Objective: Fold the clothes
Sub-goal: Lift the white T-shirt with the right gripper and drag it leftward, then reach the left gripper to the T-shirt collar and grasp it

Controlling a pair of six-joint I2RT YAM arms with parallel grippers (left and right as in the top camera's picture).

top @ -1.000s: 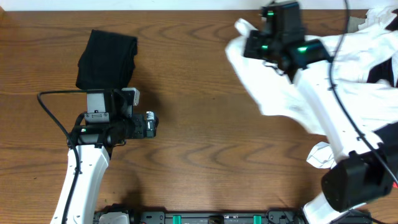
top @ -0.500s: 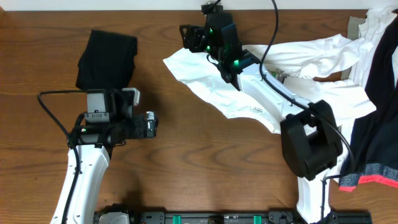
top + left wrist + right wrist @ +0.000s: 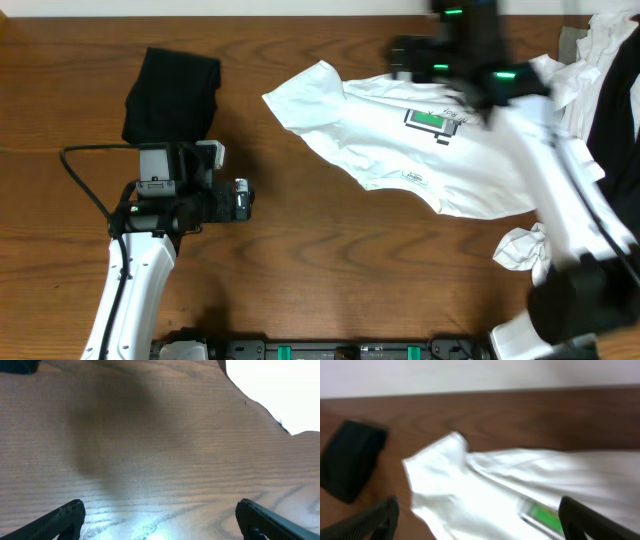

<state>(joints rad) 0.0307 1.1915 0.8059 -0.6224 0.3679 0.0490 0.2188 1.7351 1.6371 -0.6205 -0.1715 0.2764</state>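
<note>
T-shirt point(image 3: 440, 165) lay spread on table point(image 3: 330, 285) | folded garment point(image 3: 172, 95) lay well left of T-shirt, apart from it | left gripper point(image 3: 160, 510) stood left of T-shirt, over bare table | right gripper point(image 3: 477, 510) hung above T-shirt | heap of clothes point(image 3: 600, 50) lay against T-shirt's right end | crumpled cloth point(image 3: 520, 248) lay just before T-shirt's right end

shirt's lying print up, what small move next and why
Probably lower the open right tool onto the right end of the white T-shirt and tug it flat: one sleeve lies spread, but that end looks rumpled beside the clothes pile.
</note>
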